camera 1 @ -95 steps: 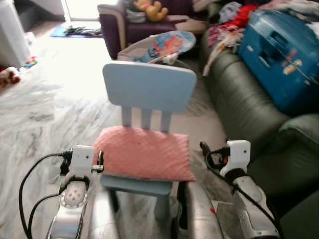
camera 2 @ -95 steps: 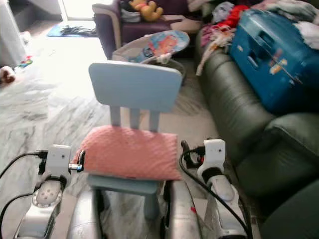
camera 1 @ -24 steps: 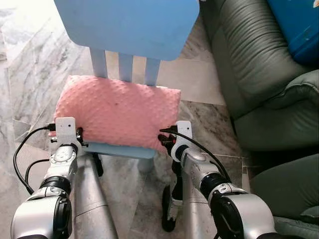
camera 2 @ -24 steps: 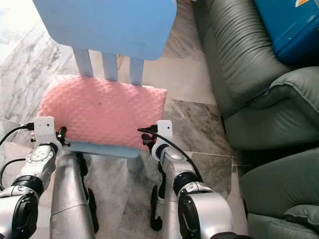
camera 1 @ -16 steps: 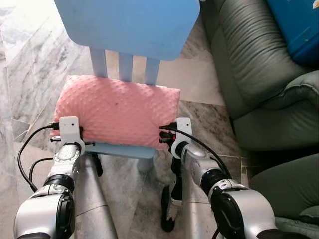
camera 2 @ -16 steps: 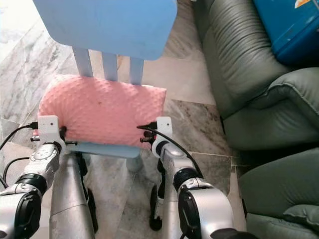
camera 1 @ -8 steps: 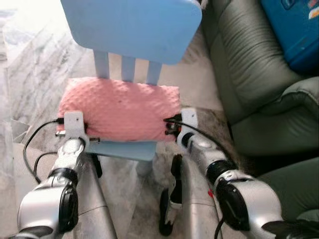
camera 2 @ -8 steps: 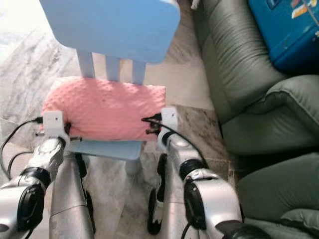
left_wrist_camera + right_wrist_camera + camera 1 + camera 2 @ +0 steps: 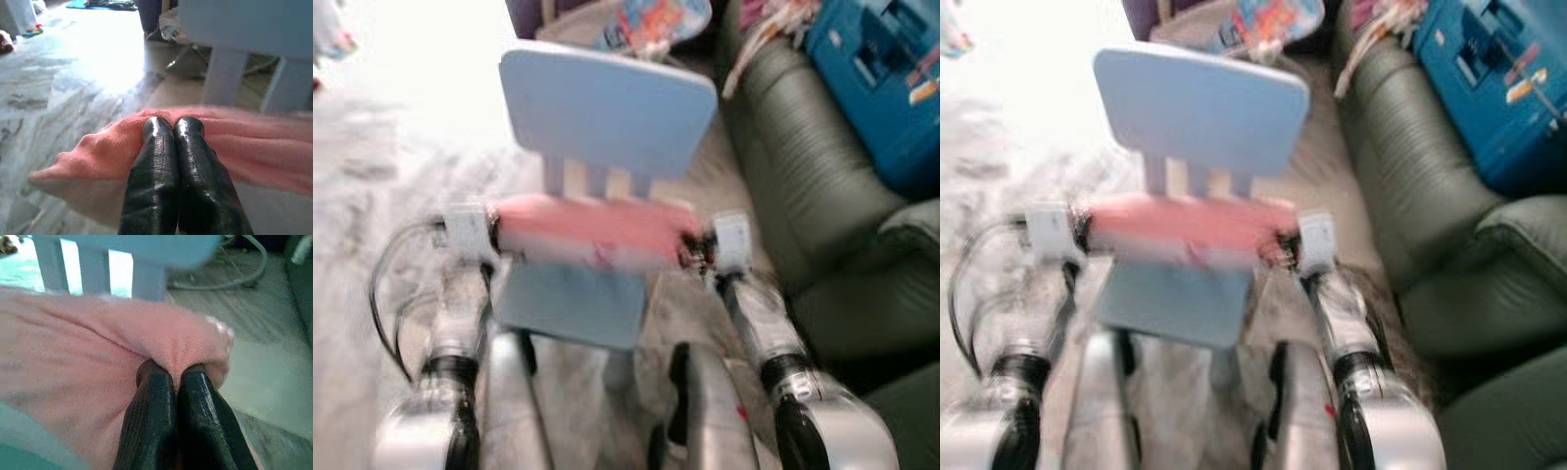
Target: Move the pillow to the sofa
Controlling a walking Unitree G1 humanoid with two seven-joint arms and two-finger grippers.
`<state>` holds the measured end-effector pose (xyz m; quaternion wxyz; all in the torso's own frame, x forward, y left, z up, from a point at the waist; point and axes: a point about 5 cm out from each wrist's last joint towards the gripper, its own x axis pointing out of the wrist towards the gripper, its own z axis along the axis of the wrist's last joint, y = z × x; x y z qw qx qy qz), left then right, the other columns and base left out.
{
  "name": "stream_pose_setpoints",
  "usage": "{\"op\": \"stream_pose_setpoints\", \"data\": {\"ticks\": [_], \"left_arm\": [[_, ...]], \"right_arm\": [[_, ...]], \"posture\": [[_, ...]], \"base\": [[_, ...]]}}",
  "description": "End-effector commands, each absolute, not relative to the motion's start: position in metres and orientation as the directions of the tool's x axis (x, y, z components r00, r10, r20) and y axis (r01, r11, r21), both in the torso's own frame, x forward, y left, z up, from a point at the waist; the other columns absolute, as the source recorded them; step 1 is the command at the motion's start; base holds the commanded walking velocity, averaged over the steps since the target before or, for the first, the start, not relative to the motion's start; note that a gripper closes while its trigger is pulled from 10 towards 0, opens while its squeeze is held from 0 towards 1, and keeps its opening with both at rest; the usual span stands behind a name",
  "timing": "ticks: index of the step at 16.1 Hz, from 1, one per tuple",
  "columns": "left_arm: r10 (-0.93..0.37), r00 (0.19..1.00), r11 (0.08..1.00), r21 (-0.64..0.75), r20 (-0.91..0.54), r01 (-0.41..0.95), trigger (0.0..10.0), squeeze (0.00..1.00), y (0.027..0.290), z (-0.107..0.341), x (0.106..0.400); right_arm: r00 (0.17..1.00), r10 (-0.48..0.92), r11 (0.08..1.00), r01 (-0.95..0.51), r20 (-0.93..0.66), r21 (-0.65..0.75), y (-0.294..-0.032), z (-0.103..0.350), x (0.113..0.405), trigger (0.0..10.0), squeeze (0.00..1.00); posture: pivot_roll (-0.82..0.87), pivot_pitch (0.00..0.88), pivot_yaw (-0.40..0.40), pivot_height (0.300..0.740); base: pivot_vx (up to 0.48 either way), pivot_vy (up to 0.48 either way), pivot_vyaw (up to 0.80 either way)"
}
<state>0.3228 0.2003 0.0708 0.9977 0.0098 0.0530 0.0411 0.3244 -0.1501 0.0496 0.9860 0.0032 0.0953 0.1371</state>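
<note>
Head views, risk: the pillow point(image 9: 592, 241) hangs stretched between two pinches above the chair point(image 9: 576, 299) seat; if the arms pull apart or one corner slips, it could drop, or snag the chair back on the swing to the sofa point(image 9: 803, 186).
Head views, position: left pincer point(image 9: 494, 235) at one end, right pincer point(image 9: 695, 250) at the other; picture blurred.
Left wrist view: fingers point(image 9: 159, 161) clenched on a pillow corner.
Right wrist view: fingers point(image 9: 156, 406) clenched, pillow fabric bunched over their tips.
</note>
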Motion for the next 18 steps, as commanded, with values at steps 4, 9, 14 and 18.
{"op": "stream_pose_setpoints", "data": {"ticks": [4, 9, 14, 18], "left_arm": [[0.031, 0.999, 0.999, 0.030, -0.012, -0.031, 0.0, 0.00, 0.169, 0.077, 0.292], [0.065, 0.996, 0.990, 0.130, -0.062, -0.057, 0.0, 0.00, 0.173, 0.068, 0.244], [0.035, 0.997, 0.983, 0.184, -0.064, -0.023, 10.0, 0.00, 0.163, 0.075, 0.253], [0.025, 0.999, 0.979, 0.202, -0.029, -0.019, 10.0, 0.00, 0.155, 0.086, 0.262]], "right_arm": [[0.977, 0.210, 0.978, -0.210, -0.038, -0.011, -0.157, 0.059, 0.301, 0.0, 0.00], [0.988, 0.155, 0.987, -0.156, -0.025, -0.048, -0.171, 0.058, 0.262, 3.3, 0.00], [0.992, 0.128, 0.991, -0.128, -0.001, -0.030, -0.171, 0.068, 0.261, 10.0, 0.00], [0.990, 0.143, 0.990, -0.143, 0.000, -0.007, -0.165, 0.072, 0.266, 10.0, 0.00]], "posture": [[0.08, 0.000, -0.048, 0.518], [0.07, 0.000, -0.033, 0.518], [0.05, 0.000, -0.016, 0.527], [0.04, 0.000, -0.011, 0.562]], "base": [[0.000, 0.000, 0.00], [0.000, 0.000, 0.00], [0.000, 0.000, 0.00], [0.000, 0.000, 0.00]]}}
